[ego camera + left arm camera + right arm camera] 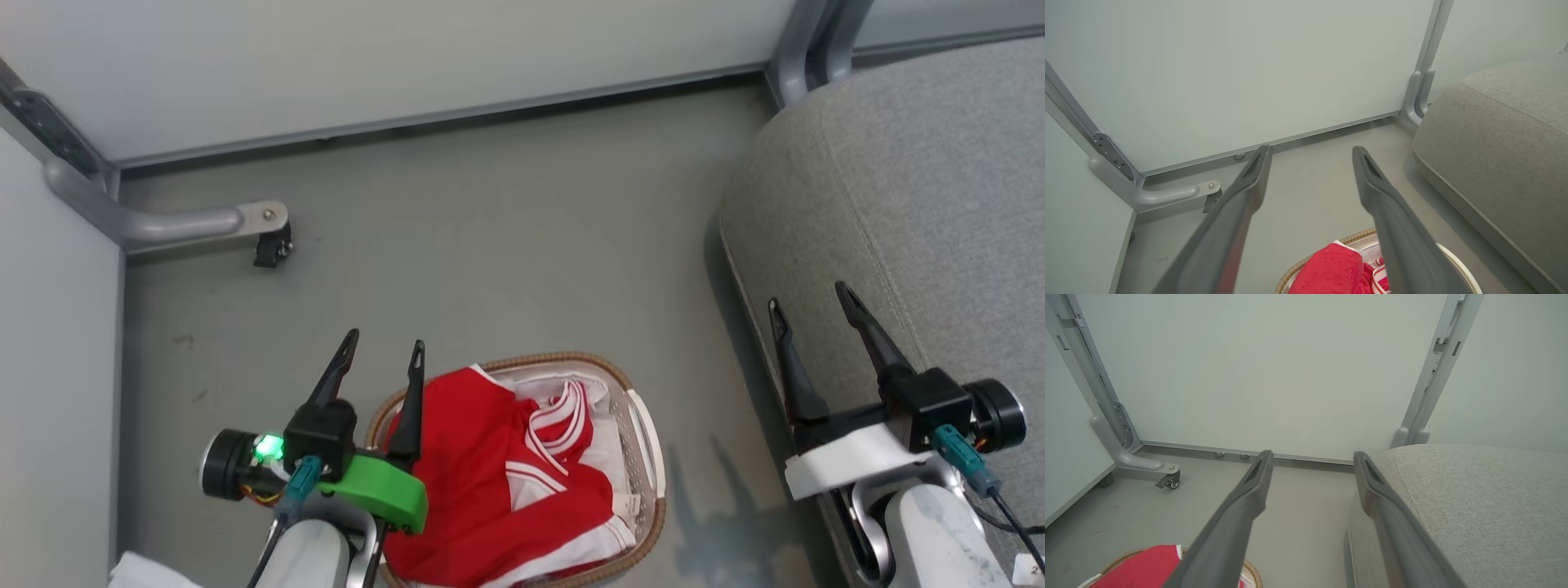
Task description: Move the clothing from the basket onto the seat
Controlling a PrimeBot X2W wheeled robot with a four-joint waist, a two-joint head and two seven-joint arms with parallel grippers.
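Red clothing (490, 482) with white stripes lies heaped in the oval white basket (645, 445) on the floor, low in the head view. The clothing (1331, 267) and the basket's woven rim (1355, 235) also show at the bottom of the left wrist view; in the right wrist view the clothing (1139, 567) is at the bottom left. My left gripper (385, 341) hangs open above the basket's left edge, holding nothing. My right gripper (808, 296) is open and empty over the left edge of the grey seat (922, 196). The seat (1502, 139) also appears at the right of the left wrist view, and the seat (1474, 502) fills the right wrist view's lower right.
Pale partition walls (392, 57) close off the far side and the left. A grey metal foot with a black caster (272, 245) juts onto the grey floor (490, 237) beyond the basket. A grey post (804, 41) stands at the seat's far corner.
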